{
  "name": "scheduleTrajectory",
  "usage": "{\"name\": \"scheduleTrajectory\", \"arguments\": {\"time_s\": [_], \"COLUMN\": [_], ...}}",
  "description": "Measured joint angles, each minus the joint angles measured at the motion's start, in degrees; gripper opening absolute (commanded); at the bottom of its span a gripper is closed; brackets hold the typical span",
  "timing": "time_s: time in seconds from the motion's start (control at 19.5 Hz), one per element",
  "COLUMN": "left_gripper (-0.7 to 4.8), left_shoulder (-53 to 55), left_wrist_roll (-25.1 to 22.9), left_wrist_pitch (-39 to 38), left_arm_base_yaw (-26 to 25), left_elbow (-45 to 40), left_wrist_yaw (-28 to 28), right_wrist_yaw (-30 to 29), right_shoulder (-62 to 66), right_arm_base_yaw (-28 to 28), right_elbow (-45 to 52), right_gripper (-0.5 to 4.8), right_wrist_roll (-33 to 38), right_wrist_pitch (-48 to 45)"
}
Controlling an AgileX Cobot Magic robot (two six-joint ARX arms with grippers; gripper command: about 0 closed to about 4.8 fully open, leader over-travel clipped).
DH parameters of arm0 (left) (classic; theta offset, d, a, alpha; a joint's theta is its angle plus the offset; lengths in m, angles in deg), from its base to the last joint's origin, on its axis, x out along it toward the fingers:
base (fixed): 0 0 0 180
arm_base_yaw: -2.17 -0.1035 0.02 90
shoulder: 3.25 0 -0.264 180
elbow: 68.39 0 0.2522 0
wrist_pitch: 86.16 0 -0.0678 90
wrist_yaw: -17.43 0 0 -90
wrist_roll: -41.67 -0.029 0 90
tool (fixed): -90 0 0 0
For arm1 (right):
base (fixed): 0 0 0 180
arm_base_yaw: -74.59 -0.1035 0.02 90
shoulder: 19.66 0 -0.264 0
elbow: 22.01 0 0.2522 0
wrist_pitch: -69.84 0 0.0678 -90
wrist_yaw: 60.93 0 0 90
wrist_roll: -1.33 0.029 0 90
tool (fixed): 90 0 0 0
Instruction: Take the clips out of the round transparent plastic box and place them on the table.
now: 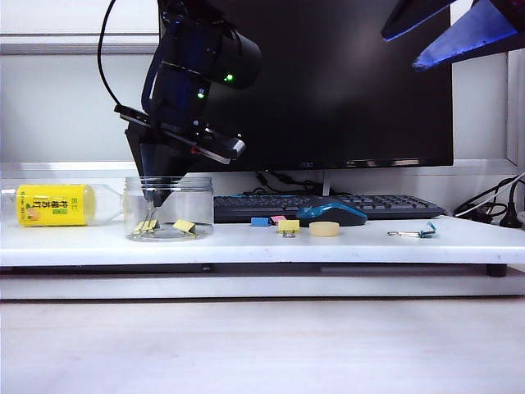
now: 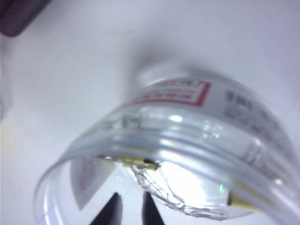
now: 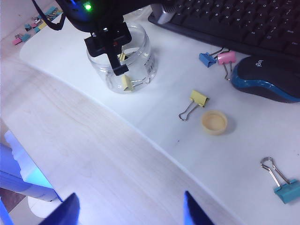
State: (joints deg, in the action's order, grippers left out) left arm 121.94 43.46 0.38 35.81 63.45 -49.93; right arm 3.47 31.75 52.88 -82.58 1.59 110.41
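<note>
The left tool (image 1: pixel 156 199) is lowered through the open mouth of the round transparent plastic box (image 1: pixel 168 208), which stands on the bench (image 1: pixel 246 242) towards its left end, just beside a clear bottle with a yellow label (image 1: pixel 56 204) lying on its side. That steep, downward pose is judged to be needed because the clips (image 1: pixel 146 226) lie on the box floor, reachable only from above. In the left wrist view two dark fingertips (image 2: pixel 111 211) stand a narrow gap apart inside the rim, with a silver wire handle just beside them. Whether a clip is gripped cannot be told from the pictures, so the state of this tool is left undecided.

The right tool (image 3: pixel 129 208) is held high, well apart from the box and over the front edge of the bench; its jaws are spread wide and nothing is between them. It is judged to be parked clear of the working arm.

One pale-yellow clip (image 1: pixel 288 226) already lies on the bench near the middle, beside a round cream disc (image 1: pixel 324 228) and a blue mouse (image 1: pixel 331 214).

The box is seen to be short, wide and clear, with a ridged rim and a red-printed label. The clips inside are small, with pale-yellow bodies and thin silver wire handles. At least two are seen through the wall, so the task is judged unfinished.
</note>
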Motion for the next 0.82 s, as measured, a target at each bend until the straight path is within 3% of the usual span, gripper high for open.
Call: {"name": "scheduleTrajectory", "arguments": {"time_s": [0.82], "left_gripper": [0.99], "left_shoulder": [1.81], "left_wrist_roll": [12.5], "left_wrist_pitch": [1.05], "left_arm_base_yaw": [-0.15], "left_elbow": [-0.57], "left_wrist_yaw": [-0.44], "right_wrist_yaw": [-0.02], "right_shoulder": [-0.02], "right_arm_base_yaw": [0.0], "right_elbow": [-0.02], "right_gripper": [2.84], "right_wrist_roll": [-0.09], "right_wrist_pitch": [0.0]}}
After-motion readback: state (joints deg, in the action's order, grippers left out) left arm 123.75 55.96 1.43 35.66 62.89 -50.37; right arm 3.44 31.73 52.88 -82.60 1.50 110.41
